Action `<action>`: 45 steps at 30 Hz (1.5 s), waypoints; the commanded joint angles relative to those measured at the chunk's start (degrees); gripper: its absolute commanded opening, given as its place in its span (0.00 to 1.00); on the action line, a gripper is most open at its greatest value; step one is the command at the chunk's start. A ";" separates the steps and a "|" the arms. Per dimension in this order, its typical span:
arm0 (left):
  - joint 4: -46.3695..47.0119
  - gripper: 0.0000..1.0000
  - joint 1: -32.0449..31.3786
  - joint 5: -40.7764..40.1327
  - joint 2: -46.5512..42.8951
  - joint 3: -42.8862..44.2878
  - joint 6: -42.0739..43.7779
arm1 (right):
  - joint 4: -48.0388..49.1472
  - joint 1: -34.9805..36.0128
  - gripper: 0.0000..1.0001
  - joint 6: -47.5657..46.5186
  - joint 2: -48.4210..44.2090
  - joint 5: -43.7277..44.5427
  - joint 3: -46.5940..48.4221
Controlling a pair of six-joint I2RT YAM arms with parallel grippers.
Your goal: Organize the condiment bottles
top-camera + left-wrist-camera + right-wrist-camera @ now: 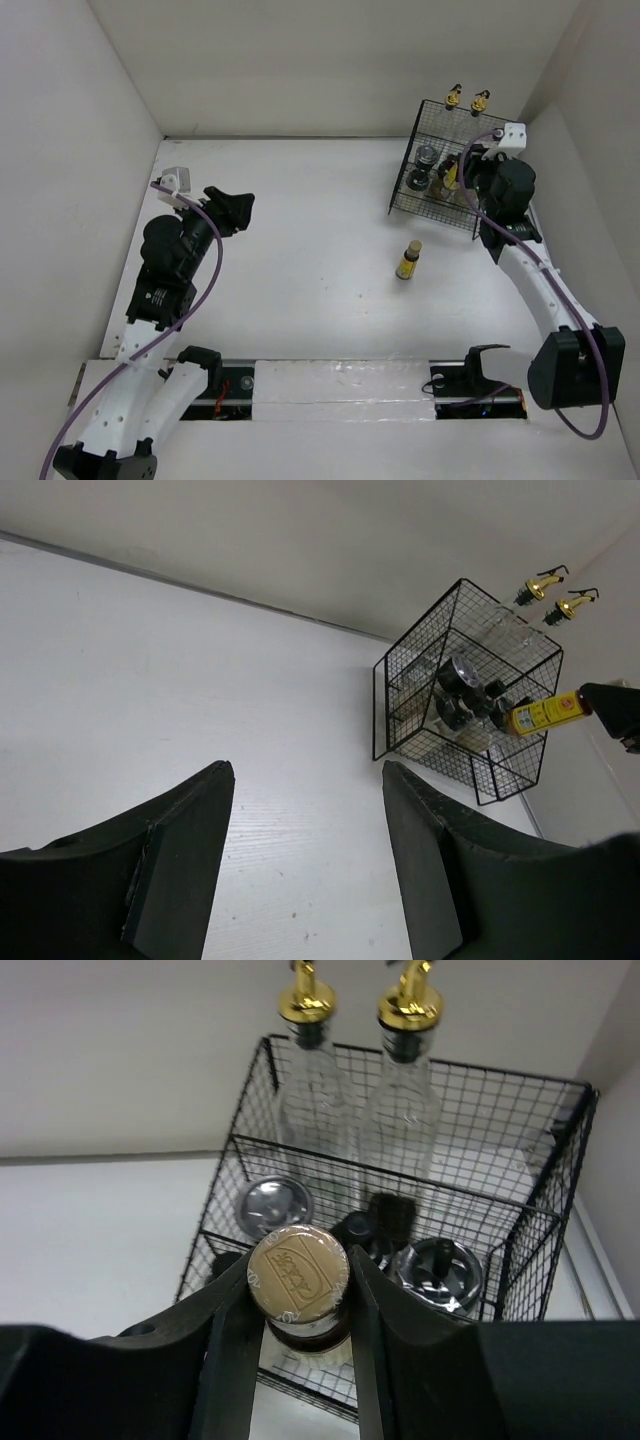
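Overhead, the right gripper (457,178) hangs over the black wire rack (432,140), clenched on a yellow bottle (451,174); a second yellow bottle (407,262) stands alone on the table (300,260).

From the left wrist, the left gripper (305,780) is released and empty. The yellow bottle (543,714) has its cap at the right gripper and its long axis running base-first toward the rack.

From the right wrist, its tan cap faces the camera. Jars (440,1265) crowd below, so the base may snag a wire or knock one.

Between the right gripper's (298,1285) jaws only the tan cap of the yellow bottle (298,1272) shows — its body is mostly hidden beneath. Beyond the jaws, the tall glass bottles' (312,1100) pourer spouts run off the top edge.
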 commanded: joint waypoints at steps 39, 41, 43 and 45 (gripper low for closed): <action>3.43 0.58 -0.09 0.77 0.38 0.13 0.28 | -6.78 18.15 0.71 4.24 -11.50 4.68 -12.37; 3.43 0.58 -0.09 0.77 0.99 0.13 0.28 | -11.27 20.45 0.72 5.39 -16.16 6.35 -15.19; 3.43 0.58 -0.09 1.65 0.99 0.13 0.28 | -17.16 21.77 0.72 6.17 -18.89 6.35 -17.12; 3.43 0.58 -0.09 1.65 0.99 0.13 0.28 | -19.90 23.17 0.74 6.97 -19.43 4.52 -18.09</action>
